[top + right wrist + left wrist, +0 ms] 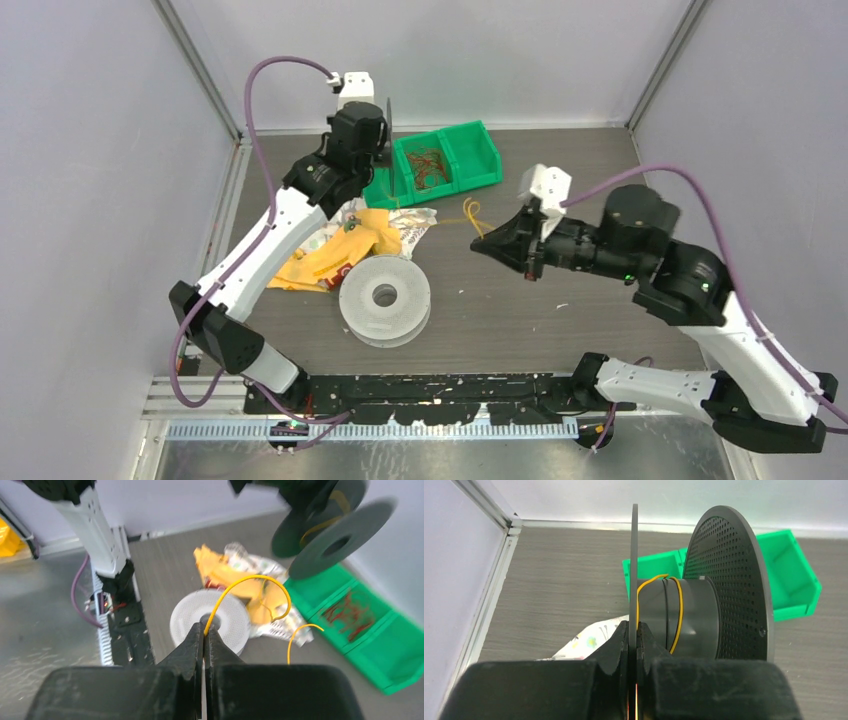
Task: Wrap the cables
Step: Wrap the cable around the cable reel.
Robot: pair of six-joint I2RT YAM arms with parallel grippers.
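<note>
Left gripper clenches the flange of the dark grey perforated plastic spool, thin yellow cable looped round its hub. Right gripper pinches a yellow strand by its end, arching toward one o'clock.

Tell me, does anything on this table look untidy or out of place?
Yes. Crumpled yellow and printed packaging lies heaped beside the white spool, like litter. The yellow cable loops loosely around the dark spool, one turn standing off the hub.
</note>
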